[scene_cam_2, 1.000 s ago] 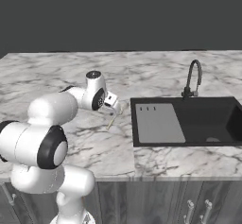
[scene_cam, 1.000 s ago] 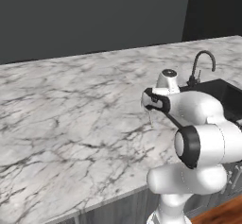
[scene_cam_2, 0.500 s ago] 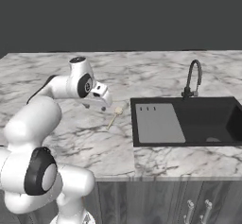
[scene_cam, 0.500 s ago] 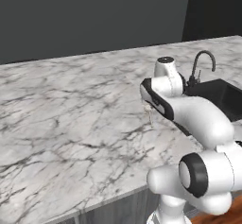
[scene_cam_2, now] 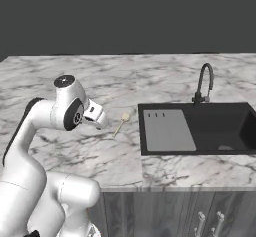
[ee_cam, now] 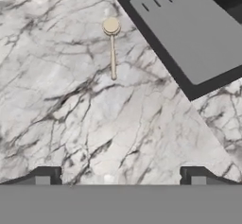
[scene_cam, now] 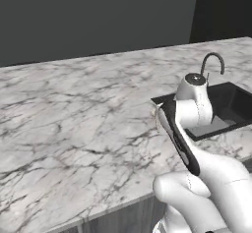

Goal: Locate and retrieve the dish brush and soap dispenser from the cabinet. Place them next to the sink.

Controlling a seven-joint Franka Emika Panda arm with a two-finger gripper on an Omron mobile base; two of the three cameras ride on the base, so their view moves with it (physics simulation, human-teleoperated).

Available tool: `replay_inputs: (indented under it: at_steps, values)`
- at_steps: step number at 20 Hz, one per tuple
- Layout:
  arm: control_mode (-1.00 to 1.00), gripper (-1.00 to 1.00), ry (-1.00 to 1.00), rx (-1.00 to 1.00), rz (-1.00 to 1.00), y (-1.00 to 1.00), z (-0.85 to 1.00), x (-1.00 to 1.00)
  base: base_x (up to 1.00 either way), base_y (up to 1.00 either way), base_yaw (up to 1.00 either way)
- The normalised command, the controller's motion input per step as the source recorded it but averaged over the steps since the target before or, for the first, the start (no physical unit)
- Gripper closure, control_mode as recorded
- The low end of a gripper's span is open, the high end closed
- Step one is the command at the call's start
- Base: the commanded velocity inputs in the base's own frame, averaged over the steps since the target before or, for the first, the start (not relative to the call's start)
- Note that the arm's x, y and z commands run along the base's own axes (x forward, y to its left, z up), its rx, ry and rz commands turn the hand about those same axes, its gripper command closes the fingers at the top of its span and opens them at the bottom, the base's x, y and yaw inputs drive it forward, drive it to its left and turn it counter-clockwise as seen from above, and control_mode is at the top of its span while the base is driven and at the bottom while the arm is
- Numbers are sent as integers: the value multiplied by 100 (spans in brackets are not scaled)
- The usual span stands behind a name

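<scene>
With the dish brush [ee_cam: 112,46] now left beside the sink [scene_cam_2: 200,128], the empty, wide-open claw [ee_cam: 118,176] has lifted off, soap dispenser next.

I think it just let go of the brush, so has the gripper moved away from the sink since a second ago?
Yes. In the right base view the gripper has backed leftward, away from the sink, leaving the dish brush on the counter.

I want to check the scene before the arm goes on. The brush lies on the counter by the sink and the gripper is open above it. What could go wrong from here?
1. The brush lies close to the sink edge; a careless sweep of the arm could push it into the basin.
2. The gripper is open and holds nothing, and no soap dispenser is on the counter, so that half of the task may remain undone.
</scene>
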Motion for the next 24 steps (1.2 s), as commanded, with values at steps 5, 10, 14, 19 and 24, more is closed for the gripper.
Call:
replay_inputs:
  at_steps: [5,10,14,19,24]
  values:
    - [-100,-100,-31,17,0,10,28,-91,0,0,0]
    - [-100,-100,-10,-8,0,17,26,-47,0,0,0]
    - [-100,-100,0,0,0,0,0,-1,0,0,0]
    - [-100,-100,-2,0,0,0,0,-42,0,0,0]
    - [100,-100,0,0,0,0,0,-11,0,0,0]
